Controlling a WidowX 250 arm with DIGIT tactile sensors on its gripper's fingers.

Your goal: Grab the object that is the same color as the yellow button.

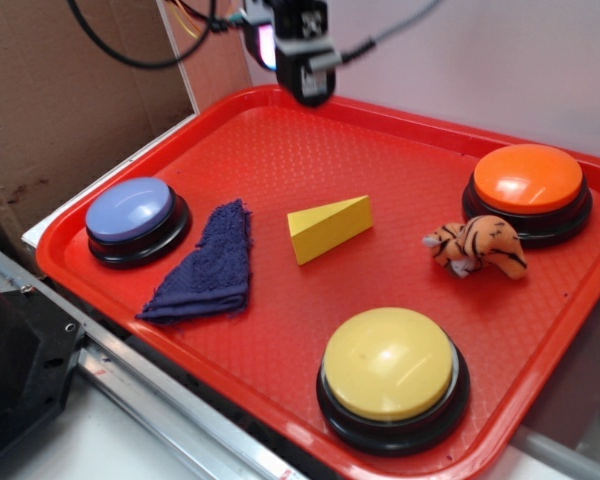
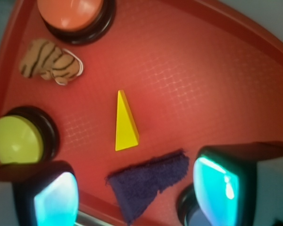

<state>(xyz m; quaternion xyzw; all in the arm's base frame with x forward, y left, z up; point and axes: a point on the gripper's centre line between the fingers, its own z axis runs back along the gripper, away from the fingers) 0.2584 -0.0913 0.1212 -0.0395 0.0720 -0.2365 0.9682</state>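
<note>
1. Hovering high over the tray's (image 1: 80,215) far rim, the claw (image 1: 310,85) is empty, with its fingers (image 2: 56,197) spread wide in the wrist view.
2. The yellow wedge (image 1: 329,227) lies mid-tray, untouched, between the blue cloth (image 1: 210,265) and the plush tiger (image 1: 477,247). It matches the yellow button (image 1: 388,365) near the front rim.
3. Key relation: the wedge sits well forward of and below the claw, roughly centred between the fingers in the wrist view.
4. Its long axis runs across the line joining the fingers, tip pointing away, so closing should pinch the narrow width. Judgement: advance and descend, little wrist turn needed.
</note>
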